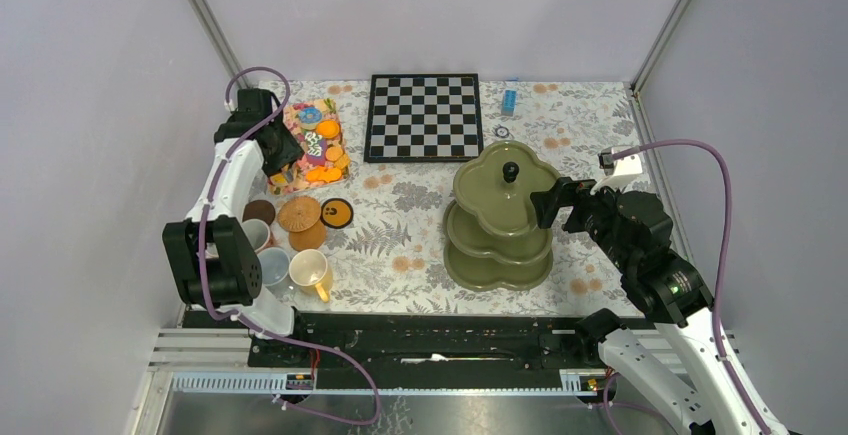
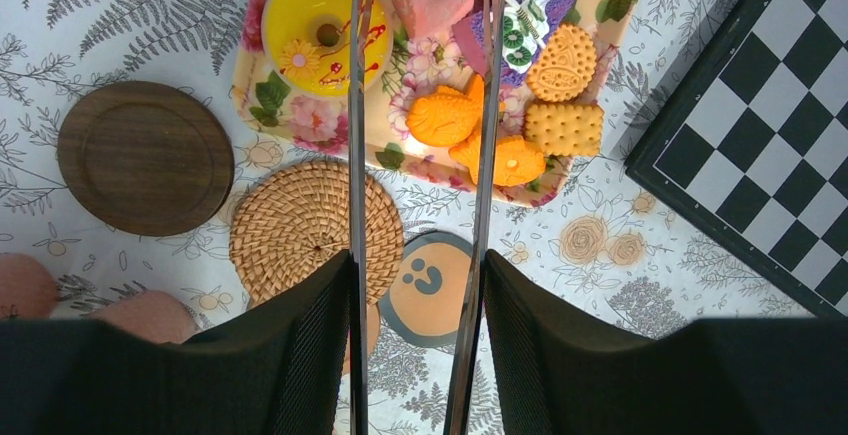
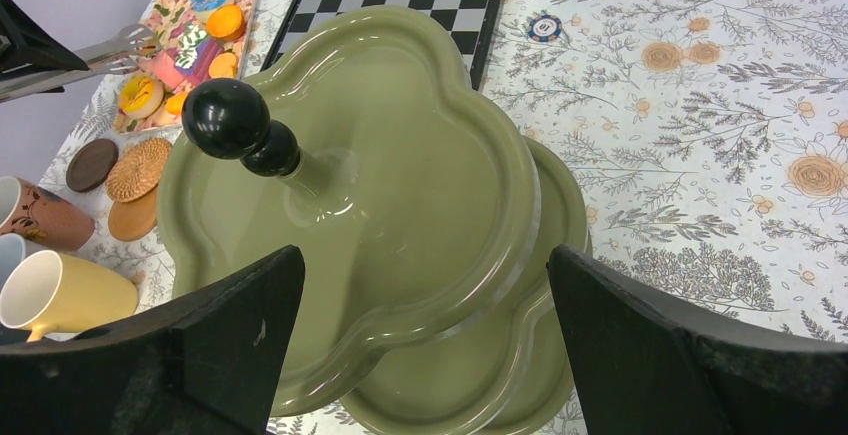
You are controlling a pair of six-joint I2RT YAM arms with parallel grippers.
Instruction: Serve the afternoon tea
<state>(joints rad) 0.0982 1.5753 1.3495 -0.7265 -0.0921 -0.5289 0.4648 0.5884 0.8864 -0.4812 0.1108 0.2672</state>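
Olive-green stand (image 1: 495, 195): stands right of centre on the leaf-print cloth (image 1: 400, 245), black knob (image 1: 510, 170) on top, tiers bare; right gripper (image 3: 425, 285) at its right side, level with the top tier, jaws wide apart, clamping nothing. Left arm stretched to the far left; left gripper (image 2: 418, 290) clamped on metal tongs (image 2: 357, 105), blades apart above the floral tray (image 2: 310, 130); in that tray a yellow ring sweet (image 2: 312, 30), orange fish-shaped and waffle biscuits (image 2: 565, 127). Near left: mugs (image 1: 310, 273) clustered; round coasters (image 2: 145, 155) between mugs and tray.
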